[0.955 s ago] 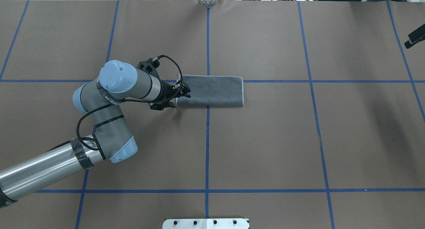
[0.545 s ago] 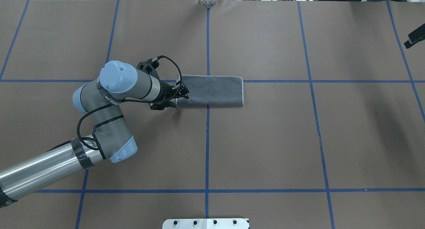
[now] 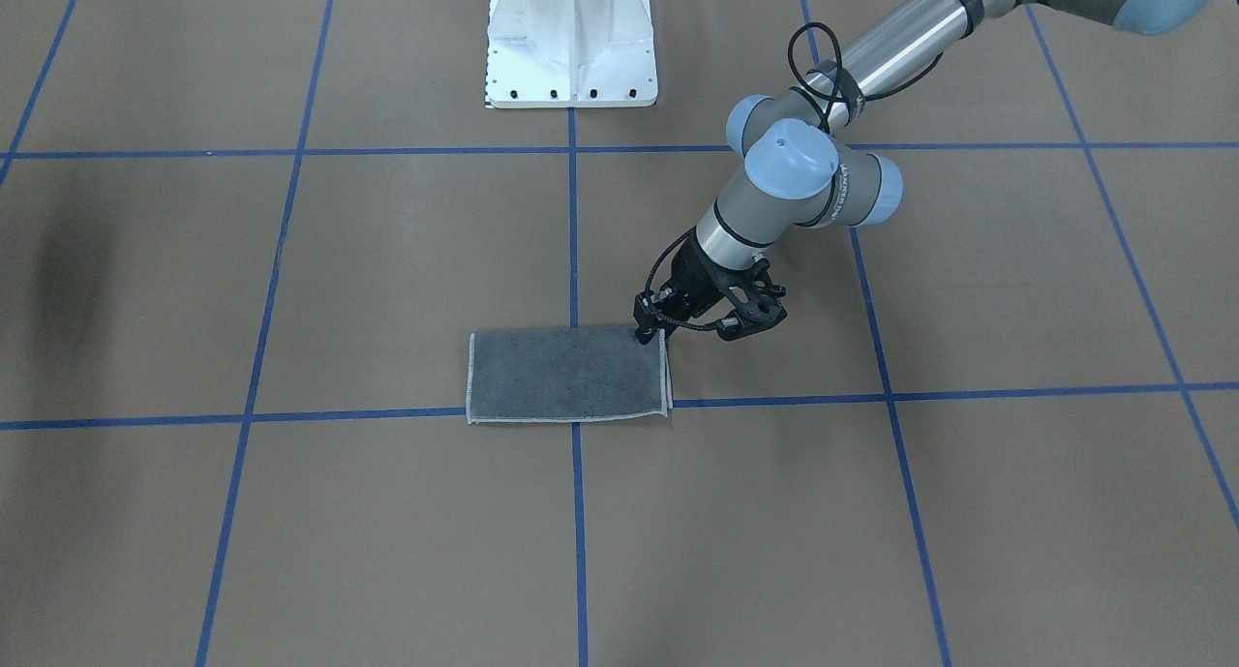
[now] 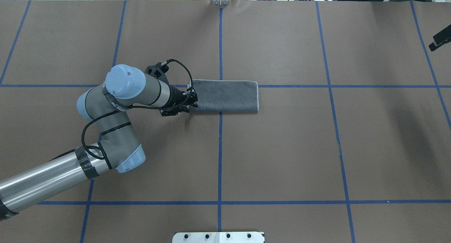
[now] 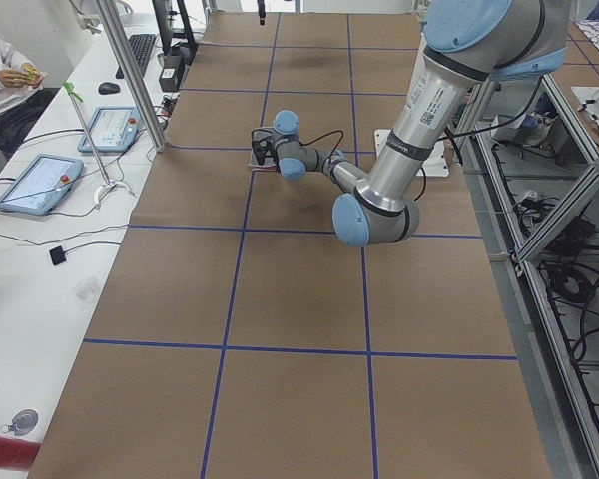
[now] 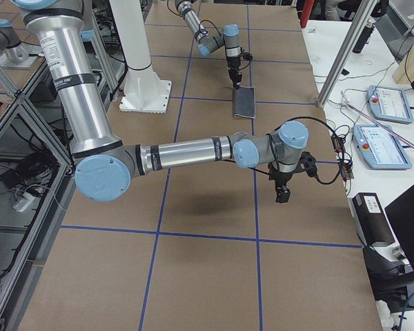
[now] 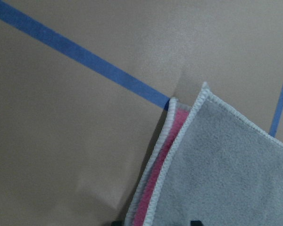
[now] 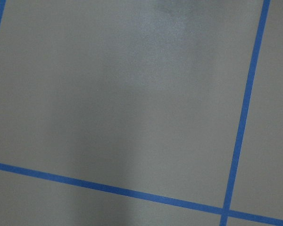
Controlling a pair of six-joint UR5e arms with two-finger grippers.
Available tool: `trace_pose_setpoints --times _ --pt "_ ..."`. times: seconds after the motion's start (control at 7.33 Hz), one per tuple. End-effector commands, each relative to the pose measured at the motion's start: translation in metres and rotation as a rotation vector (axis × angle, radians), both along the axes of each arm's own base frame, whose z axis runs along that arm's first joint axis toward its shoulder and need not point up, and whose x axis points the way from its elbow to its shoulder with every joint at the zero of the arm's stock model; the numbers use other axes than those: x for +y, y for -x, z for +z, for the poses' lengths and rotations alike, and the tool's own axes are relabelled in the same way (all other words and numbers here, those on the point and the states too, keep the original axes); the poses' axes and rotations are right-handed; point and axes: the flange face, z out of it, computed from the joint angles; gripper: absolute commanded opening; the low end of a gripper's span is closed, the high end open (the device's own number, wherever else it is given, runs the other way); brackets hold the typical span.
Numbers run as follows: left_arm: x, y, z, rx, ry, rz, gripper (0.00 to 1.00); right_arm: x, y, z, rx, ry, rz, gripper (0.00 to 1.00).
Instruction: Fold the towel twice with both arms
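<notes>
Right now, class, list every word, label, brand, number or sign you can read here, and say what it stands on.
No text here can be read for certain.
Black print on the left arm: too small to read.
Black print on the right arm: blurred.
Tablet screens beside the table: too small to read.
Towel: no label shows.

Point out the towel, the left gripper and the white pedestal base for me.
towel (image 4: 225, 96): overhead view, middle of grey face.
left gripper (image 3: 647, 334): front-facing view, between its fingertips.
white pedestal base (image 3: 571, 43): front-facing view, its middle.
</notes>
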Motion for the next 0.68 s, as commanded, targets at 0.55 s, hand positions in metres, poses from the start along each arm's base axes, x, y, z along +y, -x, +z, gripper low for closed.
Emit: trace_pose_setpoints --times 0.55 --pt "-0.0008 0.0038 -0.0021 0.006 -0.008 0.002 0.42 0.0001 0.0 -0.0016 -0.001 -0.003 0.0 1.0"
